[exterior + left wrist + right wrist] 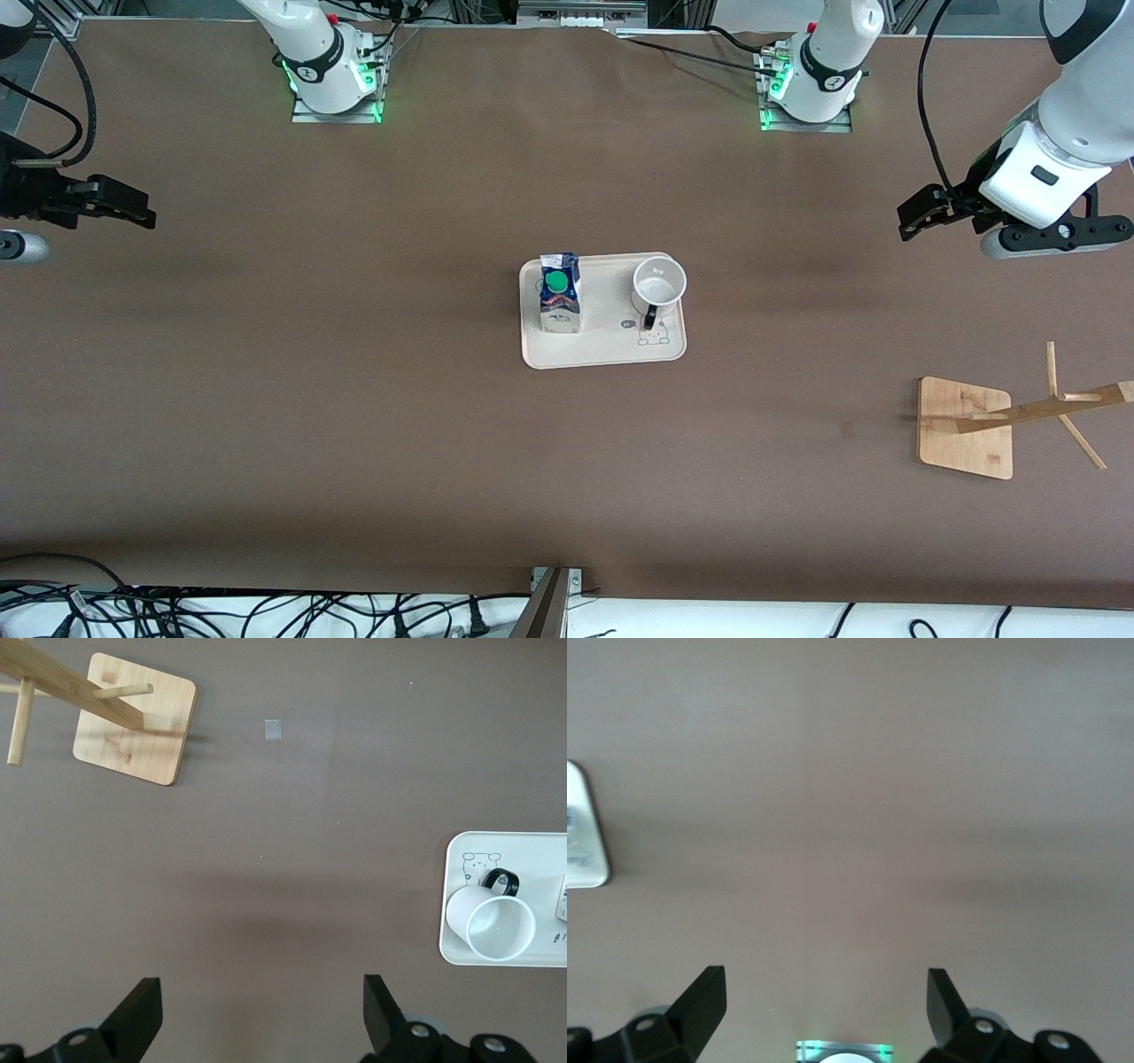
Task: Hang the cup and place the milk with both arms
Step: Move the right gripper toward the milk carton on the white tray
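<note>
We see the cup [659, 282] and the milk [560, 304] standing upright on a pale tray [602, 354] in the middle of the table [354, 399], the cup toward the left arm's end, the milk toward the right arm's, with a clear gap between them. The cup's black handle [649, 315] points toward the front camera. The wooden rack [1010, 416] stands well apart from the tray, at the left arm's end and nearer the front camera.

Our left gripper [921, 217] hangs over bare table at its own end, fingers spread wide and holding nothing. Our right gripper [124, 206] hangs over bare table at its end, likewise spread and empty. Neither touches anything, so we judge the task unstarted.

We see several risks. The tray looks light and loose on the table, so a sideways nudge while closing on either item could slide it and carry the other item off target. The milk is tall and narrow; a finger catching its gabled top or green cap [555, 282] could tip it. The cup is smooth and round, so an off-centre pinch on the rim could let it twist or slip. The pegs [1076, 440] are thin, and a cup turned in the grip could make the handle miss. Both arms converge on one small tray, so they could clash.
</note>
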